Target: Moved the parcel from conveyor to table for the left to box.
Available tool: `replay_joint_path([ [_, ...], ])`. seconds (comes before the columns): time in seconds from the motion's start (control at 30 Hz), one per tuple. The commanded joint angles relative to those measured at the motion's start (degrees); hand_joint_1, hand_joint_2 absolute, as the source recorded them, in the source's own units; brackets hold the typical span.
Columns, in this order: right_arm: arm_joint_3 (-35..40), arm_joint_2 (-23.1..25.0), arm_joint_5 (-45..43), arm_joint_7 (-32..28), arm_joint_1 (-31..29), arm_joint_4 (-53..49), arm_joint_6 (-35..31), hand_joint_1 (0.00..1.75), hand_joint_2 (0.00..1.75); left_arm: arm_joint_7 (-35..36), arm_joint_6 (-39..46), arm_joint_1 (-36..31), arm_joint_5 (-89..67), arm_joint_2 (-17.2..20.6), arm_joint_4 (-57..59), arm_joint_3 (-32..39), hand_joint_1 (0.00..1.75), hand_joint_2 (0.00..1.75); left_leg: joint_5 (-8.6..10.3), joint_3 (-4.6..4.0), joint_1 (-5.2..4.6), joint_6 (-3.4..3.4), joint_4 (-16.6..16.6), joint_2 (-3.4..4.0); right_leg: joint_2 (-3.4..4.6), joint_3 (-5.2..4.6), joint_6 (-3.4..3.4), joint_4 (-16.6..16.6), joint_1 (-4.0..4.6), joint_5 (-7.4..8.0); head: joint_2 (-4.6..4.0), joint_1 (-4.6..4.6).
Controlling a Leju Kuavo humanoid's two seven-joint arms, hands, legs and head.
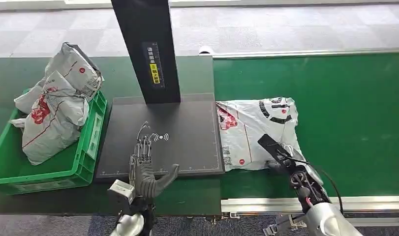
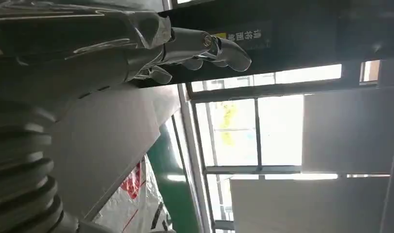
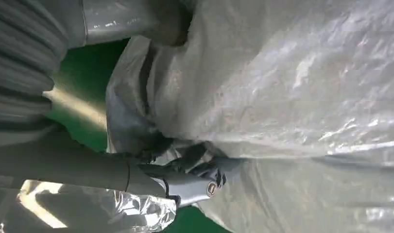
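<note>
A white-grey plastic parcel (image 1: 256,129) with red and black print lies flat on the green conveyor (image 1: 350,98), its left edge just reaching the black pad (image 1: 187,123). My right hand (image 1: 286,160) is at the parcel's near edge. In the right wrist view the parcel's (image 3: 292,87) plastic is bunched between my right hand's (image 3: 175,179) thumb and dark fingers, so it grips that edge. My left hand (image 1: 147,164) hovers over the pad's near left part, fingers stretched and holding nothing. The left wrist view shows the left hand (image 2: 185,48) spread and a corner of the parcel (image 2: 136,204).
A green crate (image 1: 89,147) on the left holds several similar bagged parcels (image 1: 59,103) piled high. A black upright post (image 1: 148,49) rises from the back of the pad. The conveyor's metal rail (image 1: 266,202) runs along the near edge.
</note>
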Motion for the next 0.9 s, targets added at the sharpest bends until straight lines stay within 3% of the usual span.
replay_joint_path([
  [0.03,-2.1,1.0,0.2,-0.8,-0.5,3.3,-0.5,1.75,1.75,-0.1,0.0,0.0,0.2,0.0,2.3,0.1,0.00,1.75,0.00,0.05,0.04,-0.02,0.0,0.01,0.02,0.06,-0.06,-0.1,0.05,0.02,-0.02,0.00],
  [0.27,-2.0,0.9,0.4,-1.9,-0.3,3.1,-1.9,1.75,1.75,-0.1,0.3,0.1,0.2,-0.2,1.9,0.3,0.00,1.75,0.00,0.07,0.03,0.00,0.0,-0.03,-0.03,0.06,-0.04,-0.1,0.03,0.00,0.00,-0.02],
  [0.5,-3.4,4.1,0.0,-17.9,-5.8,-3.8,-13.7,1.75,1.75,0.5,2.9,2.4,-0.8,0.0,-2.6,3.7,0.00,1.75,-0.03,-0.17,-0.02,-0.01,0.1,0.27,0.28,-0.23,-0.05,0.1,-0.01,0.06,0.00,0.00],
  [0.53,-4.2,4.9,-1.2,-21.5,-5.4,-7.8,-14.7,1.75,1.75,0.3,3.1,3.1,-1.1,0.0,-3.8,4.3,0.00,1.75,-0.04,-0.20,-0.03,-0.02,0.1,0.35,0.35,-0.28,-0.06,0.1,-0.02,0.06,0.00,-0.02],
  [0.6,-3.9,5.8,-1.4,-23.1,-2.0,-18.3,-15.9,1.75,1.75,0.2,3.2,3.9,-1.5,0.0,-5.2,5.2,0.00,1.75,-0.03,-0.17,-0.02,-0.02,0.0,0.29,0.29,-0.25,-0.06,0.1,-0.02,0.06,-0.02,-0.02],
  [0.73,-2.4,6.7,-2.6,-22.1,16.1,-58.6,-16.8,1.75,1.75,-0.4,4.6,4.4,-3.7,-0.2,-6.2,6.1,0.00,1.75,0.02,-0.16,0.05,-0.04,0.0,-0.04,-0.05,-0.17,-0.06,0.0,0.05,0.00,-0.02,-0.02],
  [0.8,-2.0,6.2,-3.5,-22.6,23.5,-72.3,-19.3,1.75,1.75,-0.4,5.1,4.5,-4.3,-0.5,-6.7,6.6,0.00,1.75,-0.02,-0.16,0.14,-0.04,0.0,-0.23,-0.20,-0.11,-0.08,0.0,0.14,-0.07,-0.02,0.00],
  [0.9,-1.5,5.8,-4.4,-24.0,29.9,-82.3,-22.6,1.75,1.75,-0.4,5.6,4.7,-4.9,-0.9,-7.7,7.0,0.00,1.75,-0.02,-0.29,0.12,-0.01,0.0,-0.49,-0.43,-0.16,-0.07,0.0,0.11,-0.18,-0.02,0.00],
])
